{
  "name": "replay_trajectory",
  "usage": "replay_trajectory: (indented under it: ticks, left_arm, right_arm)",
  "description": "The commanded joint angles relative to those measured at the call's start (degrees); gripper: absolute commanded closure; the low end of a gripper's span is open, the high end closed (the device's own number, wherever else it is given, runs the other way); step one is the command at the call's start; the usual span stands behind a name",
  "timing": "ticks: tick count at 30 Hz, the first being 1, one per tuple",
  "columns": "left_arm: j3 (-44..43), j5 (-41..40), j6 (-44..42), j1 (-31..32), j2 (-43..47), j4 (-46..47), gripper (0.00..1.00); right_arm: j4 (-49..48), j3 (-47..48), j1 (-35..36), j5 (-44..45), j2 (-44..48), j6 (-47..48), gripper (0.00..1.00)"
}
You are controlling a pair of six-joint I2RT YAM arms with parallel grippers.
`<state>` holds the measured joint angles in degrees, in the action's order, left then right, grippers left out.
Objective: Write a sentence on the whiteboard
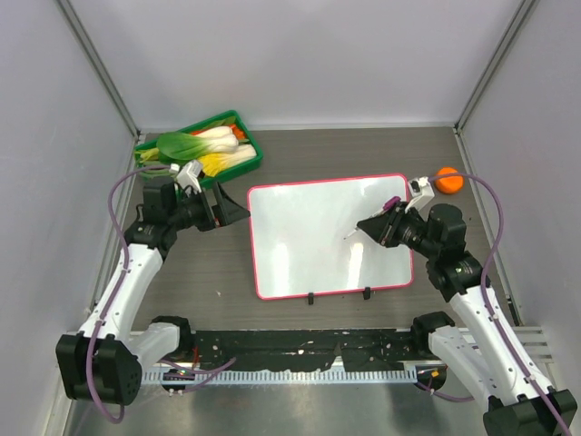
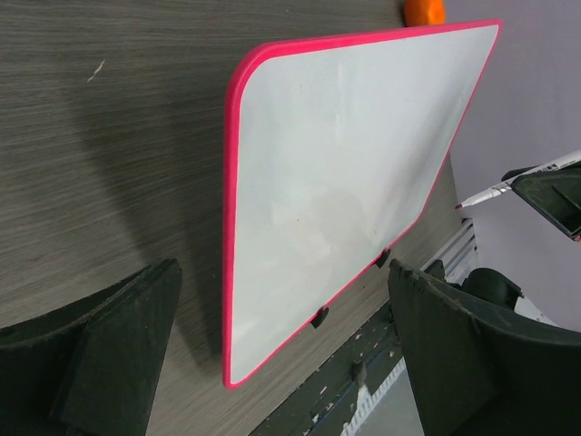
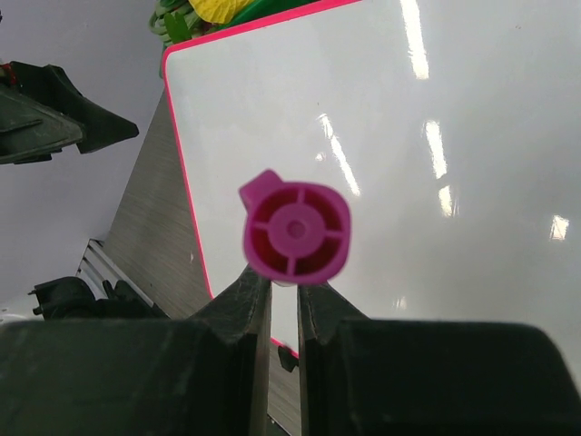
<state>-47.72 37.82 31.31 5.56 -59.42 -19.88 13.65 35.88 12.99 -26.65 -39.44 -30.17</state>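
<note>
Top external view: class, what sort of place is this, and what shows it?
Most likely a robotics lab test cell: plain grey walls enclose a wood-grain table, two robot arms stand at its near edge, with staged props, a whiteboard and a vegetable tray.

Grey-brown wood-grain table (image 1: pixel 195 272), whiteboard (image 1: pixel 318 241) with pink-red frame laid on it near the middle, its two black feet turned toward the near edge, green tray (image 1: pixel 256 153) filled with vegetables set at the far left, small orange object (image 1: pixel 447 180) placed beside the board's far right corner
</note>
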Motion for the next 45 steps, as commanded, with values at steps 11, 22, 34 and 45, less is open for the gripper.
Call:
replay_trajectory:
  ticks: [11,22,34,45]
  left_arm:
    - [-0.62,2.17,-0.81,-0.03,0.97,2.65,0.00]
    - [-0.62,2.17,-1.07,-0.02,0.45,2.30,0.00]
    - [-0.62,2.69,-0.99,-0.03,-0.35,2.39,0.00]
    - [-0.79,2.96,-1.08,0.06,-0.70,2.30,0.00]
  right_arm:
    - [-6.97,1.56,-0.07,-3.32,-0.46,-1.38,0.99]
    - [-7.32,1.65,-0.07,-3.05,-0.90,-1.11,0.99]
    - [-8.02,1.56,-0.07,-3.14,-1.34,-1.03,0.99]
    - [-8.20,1.39,-0.07,-2.88,-1.43,-0.94,0.99]
